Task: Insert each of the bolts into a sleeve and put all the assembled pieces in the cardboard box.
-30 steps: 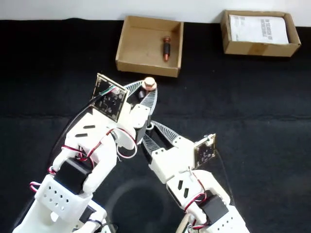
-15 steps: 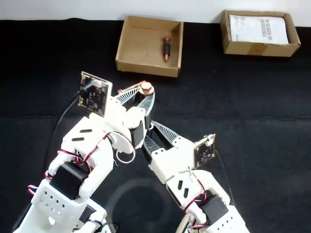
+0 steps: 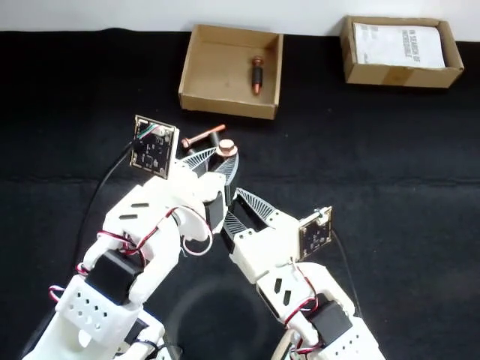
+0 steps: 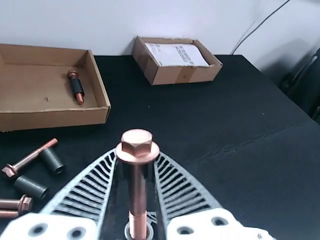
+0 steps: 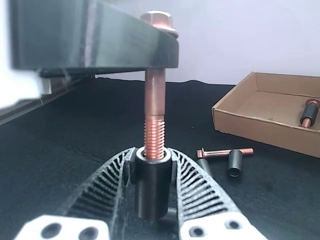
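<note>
Grips a bolt (image 4: 137, 144) upright in the left claw (image 4: 137, 156), threaded tip at the mouth of the sleeve (image 5: 151, 187) clamped in the right claw (image 5: 152, 155) below; counts one assembled piece (image 4: 76, 89) in the cardboard box (image 4: 55, 117) beyond, with three loose bolts (image 4: 30, 157) and three loose sleeves (image 4: 52, 160) beside, yet to be paired.

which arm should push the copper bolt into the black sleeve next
Left: the left gripper holds the copper hex-head bolt upright, tip at the black cylindrical sleeve that the right gripper grips.
</note>
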`<state>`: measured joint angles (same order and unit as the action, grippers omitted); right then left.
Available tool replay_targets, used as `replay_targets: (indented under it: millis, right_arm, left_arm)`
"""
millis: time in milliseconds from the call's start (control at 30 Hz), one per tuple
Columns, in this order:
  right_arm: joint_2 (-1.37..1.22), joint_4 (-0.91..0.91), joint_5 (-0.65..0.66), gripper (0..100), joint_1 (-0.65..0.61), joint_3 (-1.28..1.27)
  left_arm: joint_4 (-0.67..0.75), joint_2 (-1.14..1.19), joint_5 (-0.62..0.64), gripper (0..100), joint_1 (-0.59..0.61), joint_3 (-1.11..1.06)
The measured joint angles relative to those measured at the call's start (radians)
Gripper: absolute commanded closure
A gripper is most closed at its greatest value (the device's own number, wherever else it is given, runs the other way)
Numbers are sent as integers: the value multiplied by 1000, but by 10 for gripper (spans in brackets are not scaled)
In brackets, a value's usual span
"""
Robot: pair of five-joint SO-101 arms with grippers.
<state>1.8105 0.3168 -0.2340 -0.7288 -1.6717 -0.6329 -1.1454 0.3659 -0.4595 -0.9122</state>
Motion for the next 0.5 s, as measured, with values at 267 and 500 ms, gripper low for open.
replay_targets:
  millis: [267,500]
  right_arm:
    - [0,0,0,991,0,0]
    - [0,0,0,991,0,0]
  left_arm:
    - [-72,0,-2,992,-78,0]
    - [-218,-23,-3,992,-167,-2]
